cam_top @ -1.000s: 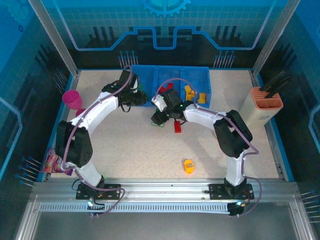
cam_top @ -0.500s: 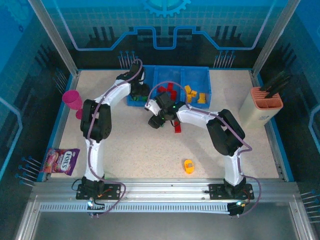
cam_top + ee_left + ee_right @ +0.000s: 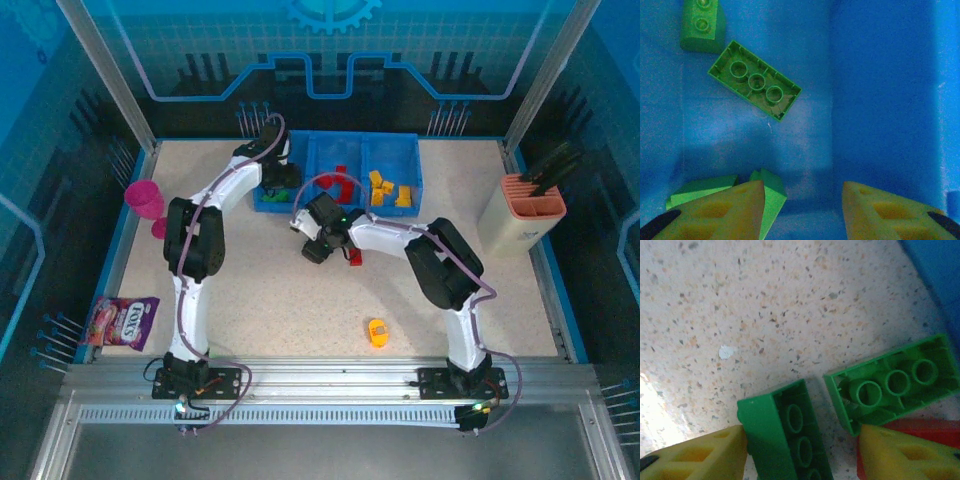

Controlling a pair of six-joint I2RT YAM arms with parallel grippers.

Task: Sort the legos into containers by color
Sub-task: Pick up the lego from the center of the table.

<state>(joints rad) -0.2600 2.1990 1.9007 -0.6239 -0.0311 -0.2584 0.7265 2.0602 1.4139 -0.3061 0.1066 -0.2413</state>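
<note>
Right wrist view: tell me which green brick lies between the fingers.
The darker green brick at bottom centre: it sits in the gap of the right gripper. The lighter green brick lies farther out, beyond a fingertip, beside a red brick.

Green legos [image 3: 755, 87]; red lego [image 3: 920, 426]; blue tray [image 3: 880, 100]; beige speckled table [image 3: 765, 305]; magenta cup [image 3: 145, 197].

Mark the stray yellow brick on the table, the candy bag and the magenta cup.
yellow brick [image 3: 377, 331], top external, its top face.
candy bag [image 3: 124, 322], top external, middle of its front.
magenta cup [image 3: 145, 198], top external, its outer wall.
</note>
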